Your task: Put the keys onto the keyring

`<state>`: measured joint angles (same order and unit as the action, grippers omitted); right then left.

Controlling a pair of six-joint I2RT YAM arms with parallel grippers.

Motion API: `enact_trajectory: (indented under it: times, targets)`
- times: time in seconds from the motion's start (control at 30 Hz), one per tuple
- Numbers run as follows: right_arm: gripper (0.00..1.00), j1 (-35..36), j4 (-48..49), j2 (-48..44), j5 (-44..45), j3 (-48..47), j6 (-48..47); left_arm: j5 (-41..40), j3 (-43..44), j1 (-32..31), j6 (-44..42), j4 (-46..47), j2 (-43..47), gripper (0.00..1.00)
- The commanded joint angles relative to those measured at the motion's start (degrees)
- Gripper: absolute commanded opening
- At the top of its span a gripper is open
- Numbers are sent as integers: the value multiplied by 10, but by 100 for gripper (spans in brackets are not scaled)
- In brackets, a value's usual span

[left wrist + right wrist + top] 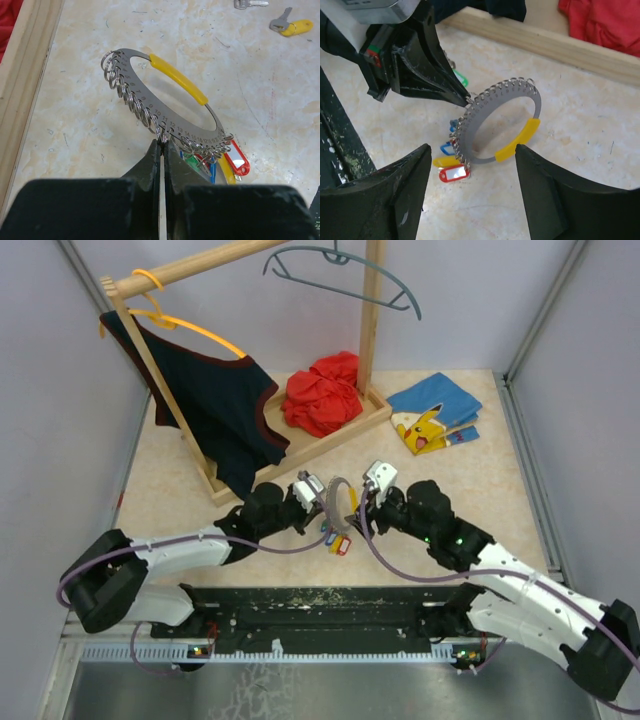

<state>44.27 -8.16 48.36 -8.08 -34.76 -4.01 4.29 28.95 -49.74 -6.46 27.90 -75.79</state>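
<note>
Two loose keys (pixel 291 25) are lying on the tabletop (pixel 75 130) beyond the keyring (pixel 134 54). The left tool (pixel 161 150) is pinching small wire loops on its stiff, thin rim, holding it upright. The right tool (pixel 472 152) is hovering beside it, spread wide. The keys are likely light and slippery, so gripping the plastic tag seems safest.

Left arm (pixel 185 553) and right arm (pixel 525 585), black and white

Each pairs glossy black joints with a white link, and a thin purple cable (pixel 290 548) loops alongside. Small green lights (pixel 457 537) dot the right arm. The left end effector (pixel 161 145) has narrow black wedge fingers (pixel 147 167); the right end effector (pixel 472 150) has broad matte black ones.
</note>
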Motion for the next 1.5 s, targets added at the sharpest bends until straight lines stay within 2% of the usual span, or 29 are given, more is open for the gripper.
enact_trajectory:
  times: [0.0, 0.07, 0.17, 0.27, 0.37, 0.53, 0.77, 1.17, 1.33, 1.47]
  targets:
    - [67, -4, 157, -39, -21, 69, -11, 29, 42, 3, -18, -45, 7, 0]
    - [68, -4, 202, -47, -18, 97, -30, 37, 44, 2, -32, -47, 8, 0]
    - [70, -4, 211, -32, -38, 109, -89, 56, 47, 2, -63, -68, 14, 0]
    - [64, -4, 222, 0, -67, 113, -146, 46, 44, 3, -85, -82, 23, 0]
    - [57, -11, 276, 29, -114, 128, -198, 33, 47, 3, -97, -91, 21, 0]
    - [55, -37, 367, 107, -205, 126, -232, 44, 35, 2, -113, -73, 24, 0]
    - [55, -73, 409, 194, -300, 102, -264, 60, 21, 2, -130, -60, 26, 0]
    - [48, -79, 422, 265, -356, 46, -289, 88, 35, 0, -140, -75, 10, 0]
    - [46, -80, 376, 294, -386, 20, -307, 89, 35, 1, -142, -76, 11, 0]
    - [36, -81, 333, 306, -387, 6, -325, 88, 35, 0, -142, -75, 10, 0]
